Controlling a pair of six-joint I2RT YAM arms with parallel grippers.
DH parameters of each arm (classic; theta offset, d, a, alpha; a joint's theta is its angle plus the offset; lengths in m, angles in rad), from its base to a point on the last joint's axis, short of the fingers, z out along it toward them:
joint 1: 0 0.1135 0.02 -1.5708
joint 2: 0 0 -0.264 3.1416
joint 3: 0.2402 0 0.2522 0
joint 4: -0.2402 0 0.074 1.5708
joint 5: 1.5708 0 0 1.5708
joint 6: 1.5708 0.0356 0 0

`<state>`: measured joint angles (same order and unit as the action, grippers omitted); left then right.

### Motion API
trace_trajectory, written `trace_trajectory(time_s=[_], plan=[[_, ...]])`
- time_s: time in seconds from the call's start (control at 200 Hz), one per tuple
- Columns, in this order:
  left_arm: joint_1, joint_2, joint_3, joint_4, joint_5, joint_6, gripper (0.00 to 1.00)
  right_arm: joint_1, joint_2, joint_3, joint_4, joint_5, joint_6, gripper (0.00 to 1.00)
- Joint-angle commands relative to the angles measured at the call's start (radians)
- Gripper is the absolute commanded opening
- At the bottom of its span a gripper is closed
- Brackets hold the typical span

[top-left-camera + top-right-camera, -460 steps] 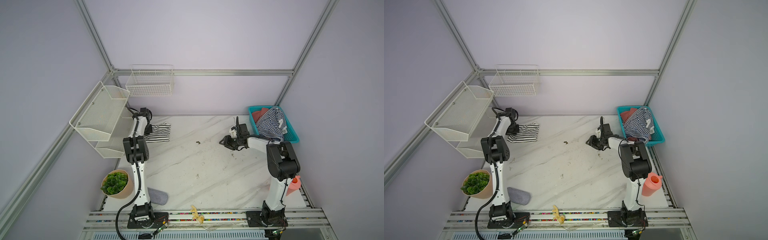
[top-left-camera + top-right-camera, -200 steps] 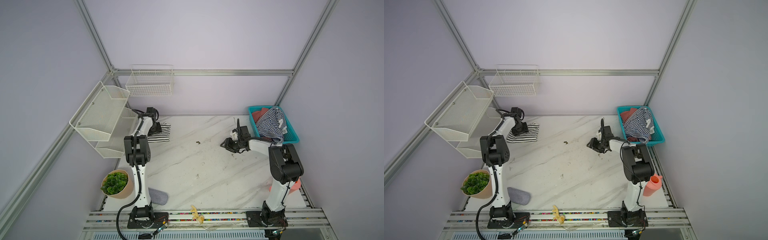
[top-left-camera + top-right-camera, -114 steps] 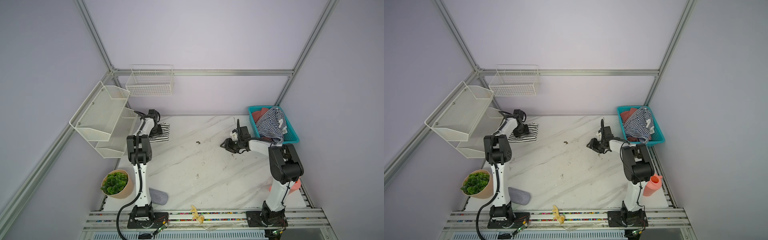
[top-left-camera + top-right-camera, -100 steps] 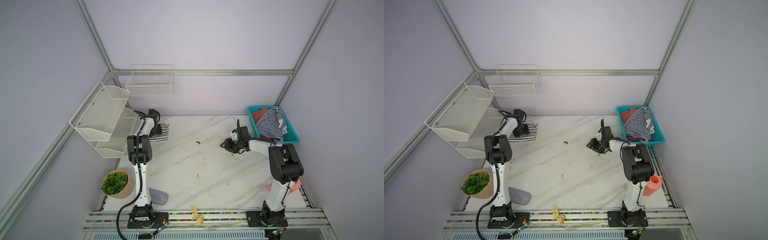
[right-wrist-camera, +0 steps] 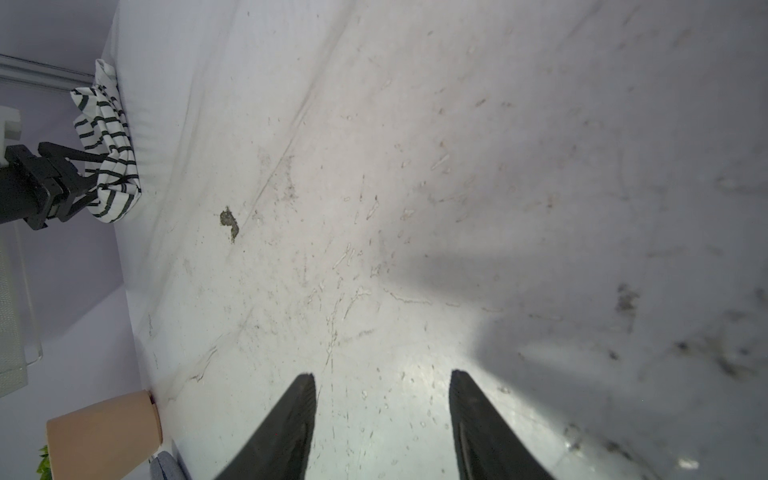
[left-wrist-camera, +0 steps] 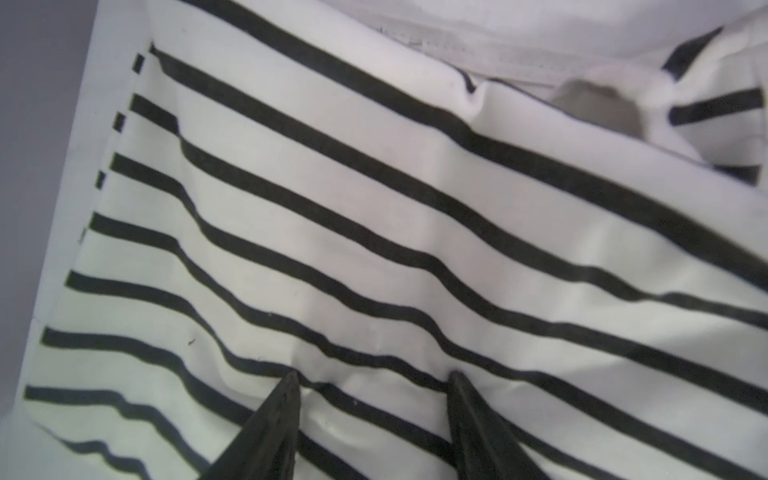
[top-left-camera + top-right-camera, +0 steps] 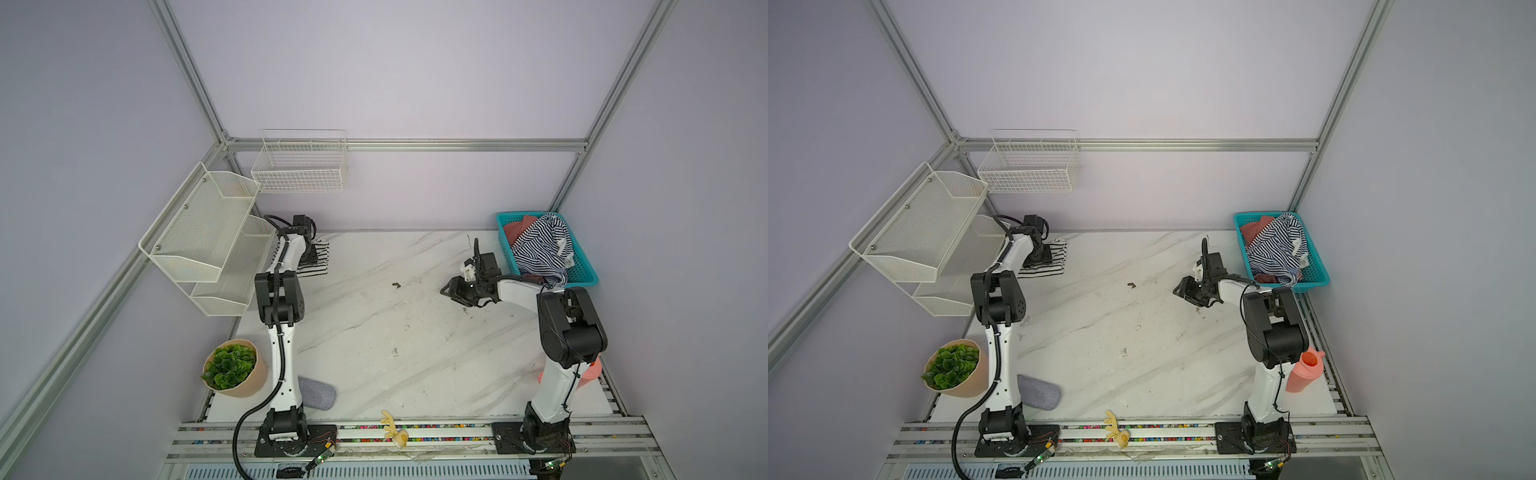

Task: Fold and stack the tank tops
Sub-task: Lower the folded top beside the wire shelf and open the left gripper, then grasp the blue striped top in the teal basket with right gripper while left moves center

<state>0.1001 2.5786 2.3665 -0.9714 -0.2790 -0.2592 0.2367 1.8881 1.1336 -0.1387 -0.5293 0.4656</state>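
White black-striped top sits in the back-left corner of the surface. The left end effector is spread open with its tips on the cloth, so sliding could rumple the fold. Meanwhile the right end effector hangs open and empty, and the navy top is in the basket.

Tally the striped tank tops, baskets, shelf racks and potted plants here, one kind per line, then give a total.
Striped tank tops: 2 (black-striped top on the table, navy-striped top in the teal basket)
Baskets: 2 (teal basket, white wire basket)
Shelf racks: 1 (mesh shelf rack)
Potted plants: 1 (potted plant)
Total: 6
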Motion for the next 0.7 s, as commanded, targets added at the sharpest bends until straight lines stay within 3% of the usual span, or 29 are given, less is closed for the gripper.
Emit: trace_trajectory(time_s=[0.0,0.335,0.695], plan=[[0.029,0.062,0.043,-0.045,-0.031,0.065,0.57,0.006,-0.015,0.011,-0.001,0.017,0.002,0.55],[0.03,0.006,0.055,-0.03,-0.013,0.058,0.57,0.006,-0.015,0.051,-0.035,0.024,-0.002,0.55],[-0.005,-0.243,-0.074,-0.005,0.106,-0.043,0.58,0.006,-0.05,0.04,-0.034,0.022,-0.008,0.55]])
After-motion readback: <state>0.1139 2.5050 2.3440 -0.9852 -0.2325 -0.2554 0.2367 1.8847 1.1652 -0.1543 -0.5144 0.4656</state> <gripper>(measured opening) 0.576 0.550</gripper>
